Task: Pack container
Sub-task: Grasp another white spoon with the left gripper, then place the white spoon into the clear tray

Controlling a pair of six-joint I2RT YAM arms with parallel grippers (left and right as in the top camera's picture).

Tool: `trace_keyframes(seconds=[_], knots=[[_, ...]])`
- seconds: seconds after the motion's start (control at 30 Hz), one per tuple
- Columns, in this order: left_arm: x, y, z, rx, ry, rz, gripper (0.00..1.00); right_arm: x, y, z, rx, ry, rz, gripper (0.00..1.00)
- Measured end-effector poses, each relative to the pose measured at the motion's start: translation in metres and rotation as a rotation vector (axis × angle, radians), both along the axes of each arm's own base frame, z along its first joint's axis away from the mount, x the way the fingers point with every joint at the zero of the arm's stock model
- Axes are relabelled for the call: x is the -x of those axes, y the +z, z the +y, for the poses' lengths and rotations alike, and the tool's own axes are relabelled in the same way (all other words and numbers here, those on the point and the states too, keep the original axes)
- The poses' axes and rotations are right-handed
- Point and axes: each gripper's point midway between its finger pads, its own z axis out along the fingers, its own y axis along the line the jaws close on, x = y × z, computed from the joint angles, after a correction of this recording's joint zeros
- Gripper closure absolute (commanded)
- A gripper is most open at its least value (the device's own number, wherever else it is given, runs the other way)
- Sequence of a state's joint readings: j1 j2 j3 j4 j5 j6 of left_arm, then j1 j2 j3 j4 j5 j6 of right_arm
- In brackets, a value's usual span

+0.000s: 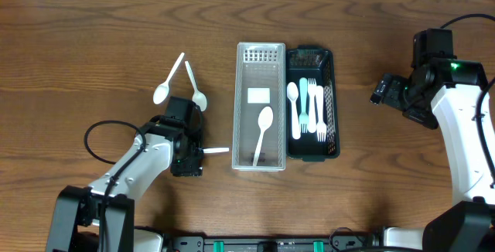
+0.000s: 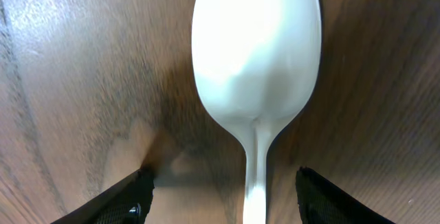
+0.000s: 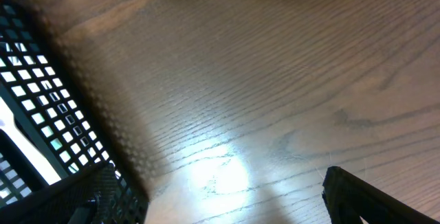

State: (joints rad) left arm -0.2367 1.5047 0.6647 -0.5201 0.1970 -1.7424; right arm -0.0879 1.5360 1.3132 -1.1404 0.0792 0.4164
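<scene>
The brown wooden tabletop (image 1: 93,43) carries a clear rectangular plastic container (image 1: 247,128) touching a black mesh plastic basket (image 1: 333,105), near which the right hand (image 3: 230,200) gapes wide and empty, while the left hand (image 2: 230,196), spread wide, straddles without gripping a white plastic spoon (image 2: 256,52) lying left of the container.

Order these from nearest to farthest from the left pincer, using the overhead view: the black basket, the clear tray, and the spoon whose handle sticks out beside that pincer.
Measured from the left pincer:
1. spoon: right at the pincer, its handle pointing toward the tray.
2. clear tray: next, at the table's middle.
3. black basket: farthest, on the tray's far side.
</scene>
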Motion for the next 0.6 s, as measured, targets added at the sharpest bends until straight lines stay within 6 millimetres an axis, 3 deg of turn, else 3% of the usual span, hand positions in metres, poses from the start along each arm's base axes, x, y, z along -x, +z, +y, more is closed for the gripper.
trace_keyframes(seconds=[0.07, 0.2, 0.5, 0.6], knots=[[0.001, 0.000, -0.001, 0.010, 0.018, 0.010, 0.50, 0.000, 0.000, 0.000, 0.000, 0.000, 0.000, 0.01], [0.003, -0.001, -0.005, 0.027, 0.013, 0.020, 0.52, 0.000, 0.000, 0.000, 0.000, 0.000, 0.000, 0.01], [0.006, -0.001, -0.011, 0.064, 0.024, 0.035, 0.94, 0.001, 0.000, 0.000, 0.000, 0.000, 0.004, 0.01], [0.003, -0.001, -0.013, 0.072, -0.002, 0.021, 0.94, 0.001, 0.000, 0.000, -0.001, 0.000, 0.006, 0.01]])
